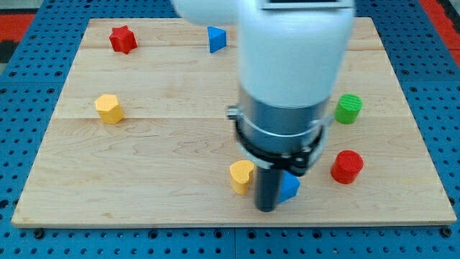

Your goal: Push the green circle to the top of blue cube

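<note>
The green circle (348,108) stands at the board's right side, just right of my arm's body. The blue cube (290,186) lies near the view's bottom, mostly hidden behind my rod; only its right part shows. My tip (265,209) rests on the board at the cube's left edge, touching or nearly touching it. The green circle is well above and to the right of the tip.
A yellow heart-like block (242,175) sits just left of the rod. A red cylinder (347,166) lies right of the blue cube. A blue triangle (216,38), a red star (123,39) and a yellow hexagon (108,108) lie farther off on the wooden board (144,165).
</note>
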`<state>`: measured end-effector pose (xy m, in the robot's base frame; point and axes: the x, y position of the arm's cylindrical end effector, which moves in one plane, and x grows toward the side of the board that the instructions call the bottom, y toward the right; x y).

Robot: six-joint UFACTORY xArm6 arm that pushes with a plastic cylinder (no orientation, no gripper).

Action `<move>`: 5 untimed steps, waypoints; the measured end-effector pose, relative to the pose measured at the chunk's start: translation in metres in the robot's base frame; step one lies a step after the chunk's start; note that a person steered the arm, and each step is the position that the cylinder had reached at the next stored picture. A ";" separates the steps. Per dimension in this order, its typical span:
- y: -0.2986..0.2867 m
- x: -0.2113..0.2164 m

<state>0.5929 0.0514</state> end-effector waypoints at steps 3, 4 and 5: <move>0.032 -0.024; 0.041 0.001; 0.107 -0.001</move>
<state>0.5921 0.1589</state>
